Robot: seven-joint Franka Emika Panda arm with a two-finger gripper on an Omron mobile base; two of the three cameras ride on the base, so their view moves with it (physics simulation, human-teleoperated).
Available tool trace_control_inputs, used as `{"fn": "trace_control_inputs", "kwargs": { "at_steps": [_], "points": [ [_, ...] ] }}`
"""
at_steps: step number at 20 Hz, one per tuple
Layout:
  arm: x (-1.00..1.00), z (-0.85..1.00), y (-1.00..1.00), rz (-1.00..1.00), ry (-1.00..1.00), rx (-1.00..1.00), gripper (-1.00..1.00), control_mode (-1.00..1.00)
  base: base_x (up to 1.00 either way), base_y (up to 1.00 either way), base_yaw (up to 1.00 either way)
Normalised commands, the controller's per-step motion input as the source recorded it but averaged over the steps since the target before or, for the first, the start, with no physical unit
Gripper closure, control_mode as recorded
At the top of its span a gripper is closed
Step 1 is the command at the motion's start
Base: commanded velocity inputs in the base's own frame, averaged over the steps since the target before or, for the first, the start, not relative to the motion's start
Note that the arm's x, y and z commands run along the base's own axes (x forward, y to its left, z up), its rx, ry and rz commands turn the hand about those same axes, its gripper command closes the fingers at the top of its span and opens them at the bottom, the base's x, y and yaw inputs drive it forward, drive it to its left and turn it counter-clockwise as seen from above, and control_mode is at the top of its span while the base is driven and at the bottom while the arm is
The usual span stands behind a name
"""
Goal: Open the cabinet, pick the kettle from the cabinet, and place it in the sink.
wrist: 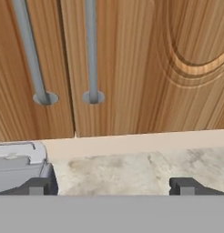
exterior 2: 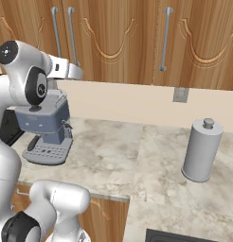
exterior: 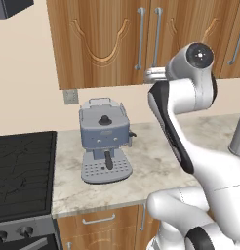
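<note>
The end effector hangs wide open, holding nothing, facing the shut cabinet by its two bar handles, above the desk.

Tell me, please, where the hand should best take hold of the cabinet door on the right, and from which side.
Probably the right door's handle, a long upright silver bar standing off the closed cabinet on a round mount. The open hand already faces the doors, so come straight from the front, one finger on each side of the bar, above its lower mount.
</note>
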Motion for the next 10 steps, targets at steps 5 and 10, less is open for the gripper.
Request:
{"fn": "trace_control_inputs", "kwargs": {
  "at_steps": [5, 10],
  "points": [
    [0.21, 0.24, 0.0, 0.0, 0.0, 0.06, -1.0, -1.0, 0.0, 0.0, 0.0],
    [0.3, 0.16, 0.0, 0.02, 0.0, 0.18, -1.0, -1.0, 0.0, 0.0, 0.0]
  ]
}}
